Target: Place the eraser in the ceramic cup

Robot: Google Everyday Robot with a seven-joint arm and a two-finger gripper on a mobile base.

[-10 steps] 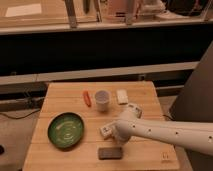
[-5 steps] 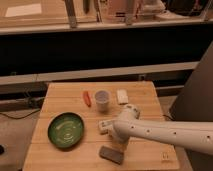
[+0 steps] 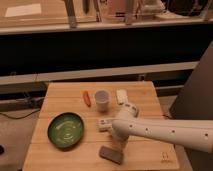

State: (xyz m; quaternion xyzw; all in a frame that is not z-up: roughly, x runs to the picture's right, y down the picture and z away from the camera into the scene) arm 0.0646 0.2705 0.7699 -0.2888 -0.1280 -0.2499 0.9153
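Observation:
The eraser (image 3: 111,155) is a flat dark-grey slab lying slightly askew near the front edge of the wooden table (image 3: 65,100). The ceramic cup (image 3: 102,100) is small and whitish and stands upright at the table's middle back. My gripper (image 3: 120,144) hangs from the white arm (image 3: 165,132), which reaches in from the right. The gripper is just above and behind the eraser's right end, well in front of the cup. The arm hides most of the gripper.
A round green bowl (image 3: 66,130) sits at the front left. A small orange-red item (image 3: 87,98) lies left of the cup. A white block (image 3: 121,96) lies right of the cup. The white piece beside the arm is part of my wrist.
The eraser has turned a little from level to askew and shifted slightly right. The arm has hardly moved. The cup and bowl have not moved.

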